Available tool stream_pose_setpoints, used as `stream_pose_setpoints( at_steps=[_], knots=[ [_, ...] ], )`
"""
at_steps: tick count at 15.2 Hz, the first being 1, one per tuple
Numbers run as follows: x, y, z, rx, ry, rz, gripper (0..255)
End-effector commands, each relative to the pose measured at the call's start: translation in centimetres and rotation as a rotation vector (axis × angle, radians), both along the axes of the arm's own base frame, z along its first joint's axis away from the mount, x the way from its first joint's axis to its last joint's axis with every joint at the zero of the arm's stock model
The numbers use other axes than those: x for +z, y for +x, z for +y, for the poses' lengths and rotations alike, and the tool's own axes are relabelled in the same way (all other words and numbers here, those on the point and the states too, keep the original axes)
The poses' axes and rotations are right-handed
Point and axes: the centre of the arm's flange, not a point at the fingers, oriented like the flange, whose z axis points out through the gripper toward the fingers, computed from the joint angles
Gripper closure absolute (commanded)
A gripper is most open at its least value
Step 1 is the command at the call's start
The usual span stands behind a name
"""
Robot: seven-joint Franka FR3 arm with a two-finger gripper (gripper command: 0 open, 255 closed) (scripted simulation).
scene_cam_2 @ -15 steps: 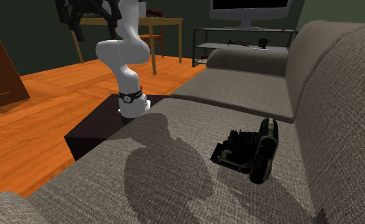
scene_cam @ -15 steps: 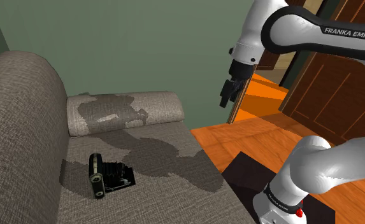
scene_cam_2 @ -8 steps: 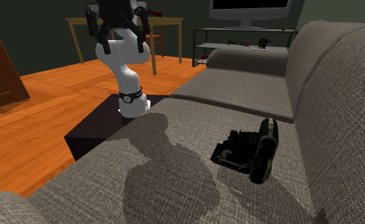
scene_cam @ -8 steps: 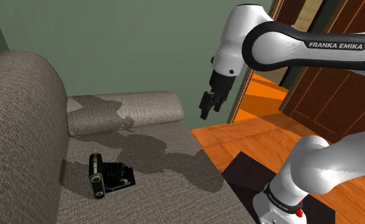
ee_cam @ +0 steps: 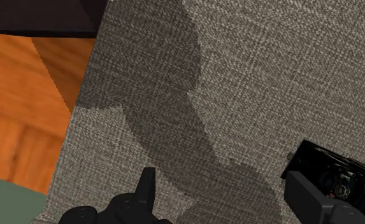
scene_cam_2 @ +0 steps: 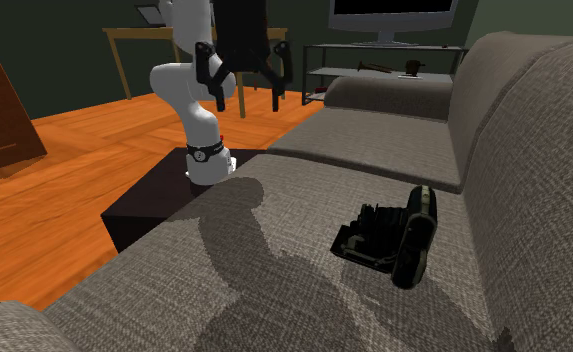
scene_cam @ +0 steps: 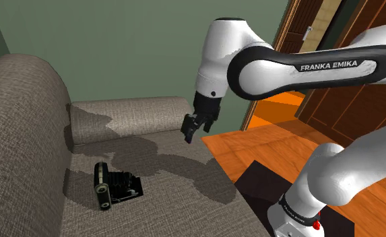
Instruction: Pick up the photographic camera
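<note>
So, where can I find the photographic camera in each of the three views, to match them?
Shoulder view: the camera lies at lower left on the grey sofa seat, by the backrest.
Second exterior view: the camera is right of centre, on the seat by the backrest.
Wrist view: the camera lies just beyond one of the open jaws.
Shared landmark: the arm's shadow on the seat beside it.

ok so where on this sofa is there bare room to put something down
Bare seat runs from the folding camera out to the front edge, and from it to the armrest, though the open gripper hangs over that end. The next cushion is bare too. Crowded only beside the backrest, where the camera lies.
</note>
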Motion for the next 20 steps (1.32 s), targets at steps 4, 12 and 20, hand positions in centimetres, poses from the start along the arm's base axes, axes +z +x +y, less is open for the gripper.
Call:
stream_pose_setpoints(
  at_steps=[4, 12, 20],
  knots=[
    [-2.7, 1.6, 6.2, -0.019, -0.016, -0.010, 0],
    [-7.0, 4.5, 15.8, -0.048, -0.043, -0.026, 0],
    [-11.2, 6.7, 22.2, -0.068, -0.062, -0.036, 0]
  ],
)
